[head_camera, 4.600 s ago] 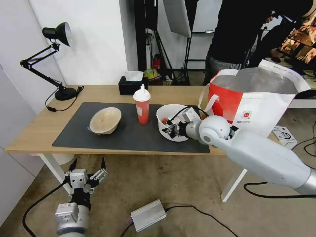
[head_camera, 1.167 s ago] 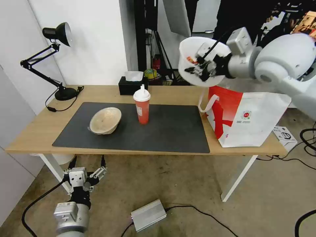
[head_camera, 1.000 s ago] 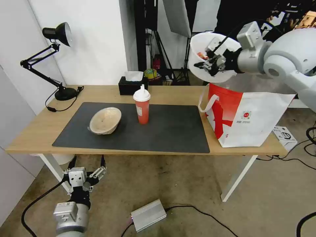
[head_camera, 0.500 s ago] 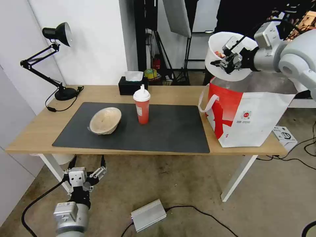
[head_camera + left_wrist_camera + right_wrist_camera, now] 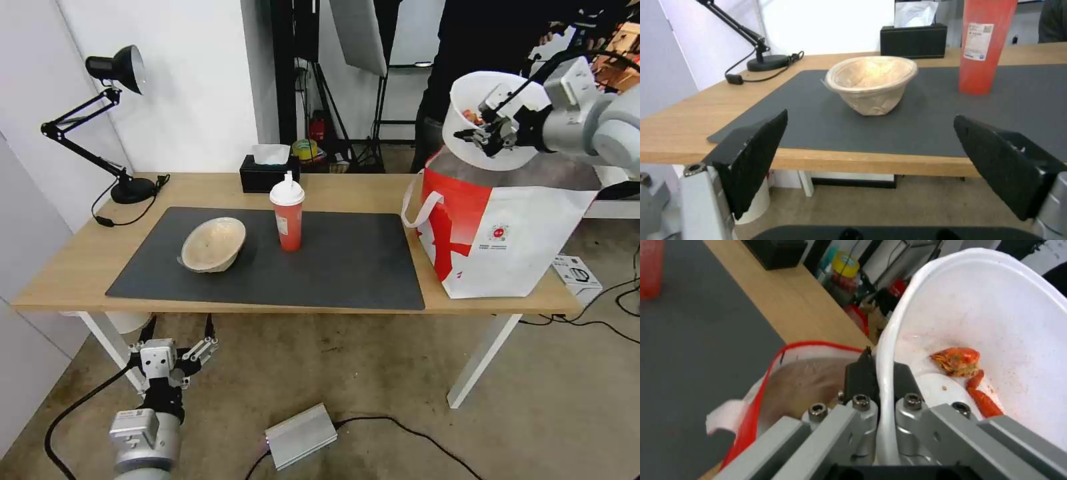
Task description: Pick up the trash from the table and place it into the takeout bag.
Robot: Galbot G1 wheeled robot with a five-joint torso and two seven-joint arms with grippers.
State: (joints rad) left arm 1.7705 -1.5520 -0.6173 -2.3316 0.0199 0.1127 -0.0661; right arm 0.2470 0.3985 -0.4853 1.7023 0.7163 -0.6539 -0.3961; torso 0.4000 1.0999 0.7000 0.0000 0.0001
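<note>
My right gripper (image 5: pixel 490 133) is shut on the rim of the white plastic bowl (image 5: pixel 477 143), holding it tilted in the air over the open top of the red-and-white takeout bag (image 5: pixel 497 230). In the right wrist view the rim of the white bowl (image 5: pixel 1018 326) sits pinched between the fingers (image 5: pixel 860 373), with red crayfish scraps (image 5: pixel 960 361) inside and the bag's mouth (image 5: pixel 795 383) below. On the dark mat stand the red drink cup (image 5: pixel 287 213) and the beige bowl (image 5: pixel 213 244). My left gripper (image 5: pixel 179 337) hangs open below the table's front edge, facing the beige bowl (image 5: pixel 871 83).
A black desk lamp (image 5: pixel 113 120) stands at the table's far left and a black tissue box (image 5: pixel 269 173) at the back edge. A person stands behind the bag. A silver box (image 5: pixel 301 435) and cables lie on the floor.
The right arm lifted the white bowl off the mat, then carried it right to hang over the bag's opening. The left arm stayed put.
</note>
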